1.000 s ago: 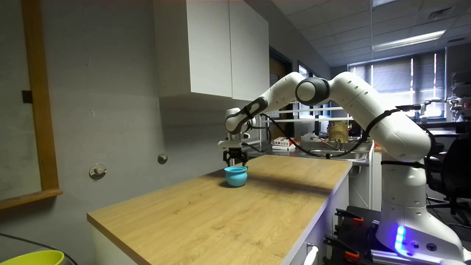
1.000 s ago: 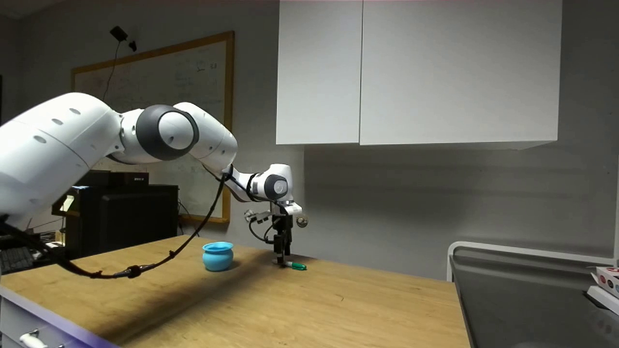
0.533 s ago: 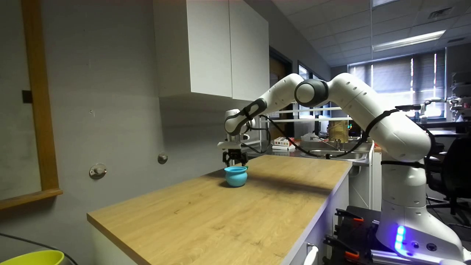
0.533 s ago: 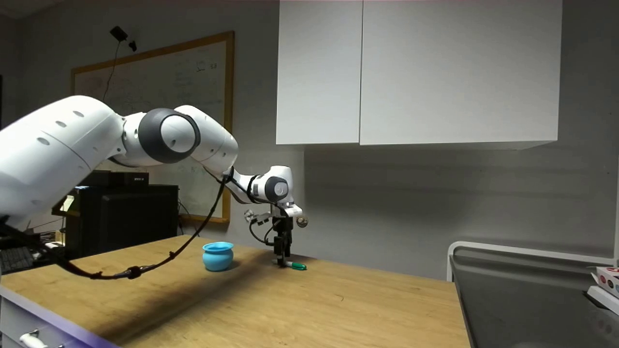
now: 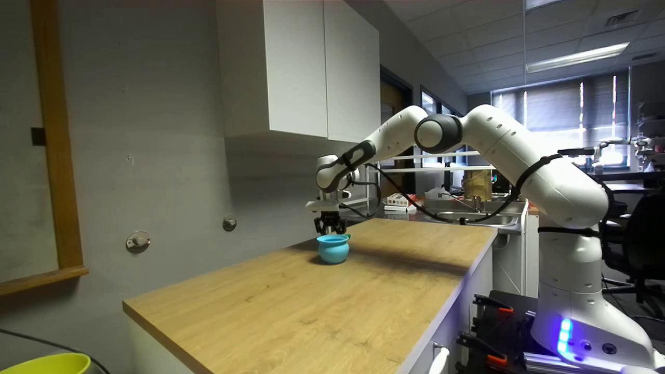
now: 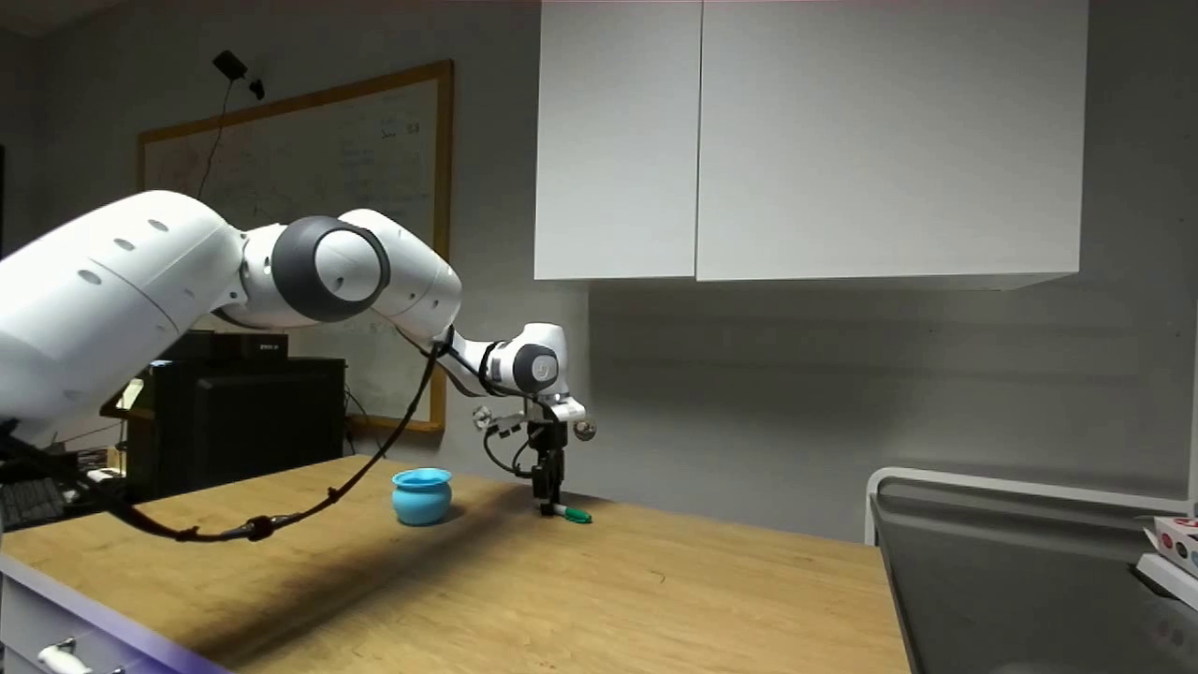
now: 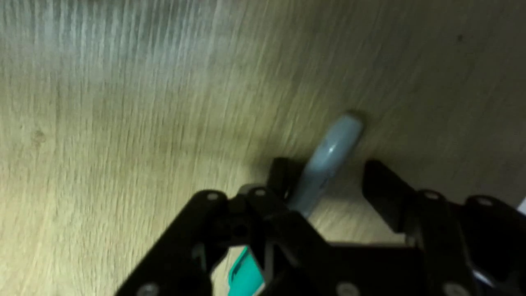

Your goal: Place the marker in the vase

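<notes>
Now narrower than before, the end effector [image 7: 332, 179] stands part-open, empty, astride the smooth marker [image 7: 326, 163] lying on the grainy wooden surface [image 7: 123, 172], at three o'clock from the round vase [image 6: 421, 501] in an exterior view.

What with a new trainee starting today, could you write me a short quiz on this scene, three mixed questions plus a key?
1. What colour is the cap of the marker?
2. Where does the vase stand: a) in the sink, b) on the wood-grain countertop, c) on the floor?
3. True or false: the wrist view shows a gap between the marker and one finger of the hand.
Key: 1. Green. 2. b. 3. True.
</notes>
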`<state>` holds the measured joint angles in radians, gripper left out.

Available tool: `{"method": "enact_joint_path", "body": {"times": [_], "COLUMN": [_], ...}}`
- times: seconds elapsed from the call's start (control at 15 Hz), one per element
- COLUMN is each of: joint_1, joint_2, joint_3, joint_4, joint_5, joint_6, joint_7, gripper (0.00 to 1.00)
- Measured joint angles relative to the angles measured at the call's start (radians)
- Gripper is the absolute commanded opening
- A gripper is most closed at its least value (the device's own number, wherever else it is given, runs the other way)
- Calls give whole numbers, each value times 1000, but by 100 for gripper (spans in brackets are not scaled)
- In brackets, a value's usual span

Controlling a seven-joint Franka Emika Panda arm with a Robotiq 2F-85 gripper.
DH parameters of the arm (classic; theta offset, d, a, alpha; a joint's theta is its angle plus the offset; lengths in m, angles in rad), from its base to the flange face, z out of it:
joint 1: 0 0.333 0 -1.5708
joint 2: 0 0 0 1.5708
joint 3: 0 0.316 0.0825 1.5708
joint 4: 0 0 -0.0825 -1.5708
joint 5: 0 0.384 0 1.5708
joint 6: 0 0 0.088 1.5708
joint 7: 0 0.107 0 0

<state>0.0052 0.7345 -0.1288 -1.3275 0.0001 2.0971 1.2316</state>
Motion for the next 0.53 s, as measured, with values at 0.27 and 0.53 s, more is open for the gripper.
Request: {"method": "enact_joint_path", "body": {"times": [0.27,0.53], "joint_1": [2,6], "joint_2": [-2,-2], "joint_3": [-1,-2], "joint_4": [8,8], "joint_5": [-1,-4], "joint_6": [-4,-4], "joint_7": [0,0], "gripper": [1,6]}}
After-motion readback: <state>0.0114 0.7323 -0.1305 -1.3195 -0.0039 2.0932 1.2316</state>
